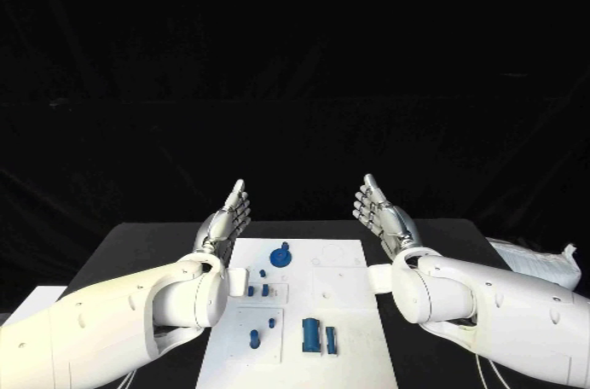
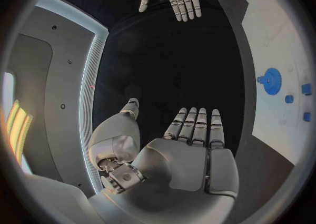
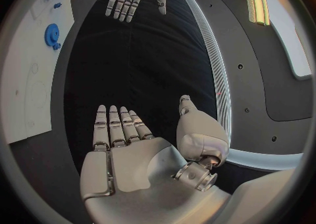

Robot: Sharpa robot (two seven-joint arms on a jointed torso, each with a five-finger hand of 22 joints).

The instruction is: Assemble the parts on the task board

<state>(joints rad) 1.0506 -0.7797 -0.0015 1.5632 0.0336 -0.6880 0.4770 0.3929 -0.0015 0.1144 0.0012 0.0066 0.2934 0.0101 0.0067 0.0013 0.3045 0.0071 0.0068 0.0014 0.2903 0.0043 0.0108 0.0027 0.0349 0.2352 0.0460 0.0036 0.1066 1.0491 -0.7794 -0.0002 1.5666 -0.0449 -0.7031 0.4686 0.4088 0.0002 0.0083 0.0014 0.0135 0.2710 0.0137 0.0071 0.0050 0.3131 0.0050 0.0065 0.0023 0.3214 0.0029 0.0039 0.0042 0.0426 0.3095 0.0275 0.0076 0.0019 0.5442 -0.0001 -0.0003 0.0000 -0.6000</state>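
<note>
Task board (image 1: 330, 280): white plate, middle of the black table (image 1: 147, 244), lying between the two arms. Its near end is cut off by the head view's lower edge; its left margin is partly hidden behind the left arm.

Parts, head view: blue gear-like disc (image 1: 280, 256) at the board's far end; cluster of small blue pegs (image 1: 259, 283) left of centre; one blue peg (image 1: 255, 338) standing near-left; two blue cylinders (image 1: 320, 335) lying near the board's middle. Faint circular outlines mark the board's far-right area.

Left hand (image 1: 225, 221): raised at the board's far-left corner, fingers straight and together, grasping nothing. The left wrist view confirms the flat, empty palm (image 2: 191, 155) and adds the toothed rim of the disc (image 2: 272, 80), plus three small blue parts beside it, too small to identify.

Right hand (image 1: 384, 219): raised at the board's far-right corner, fingers extended, released, touching nothing. The right wrist view shows its bare palm (image 3: 131, 155) and the disc's toothed face.

Each wrist view shows the opposite hand across the table.

White bag-like object (image 1: 537, 263) at the table's right edge, crumpled; contents cannot be made out.

Writing: none legible on any item.
</note>
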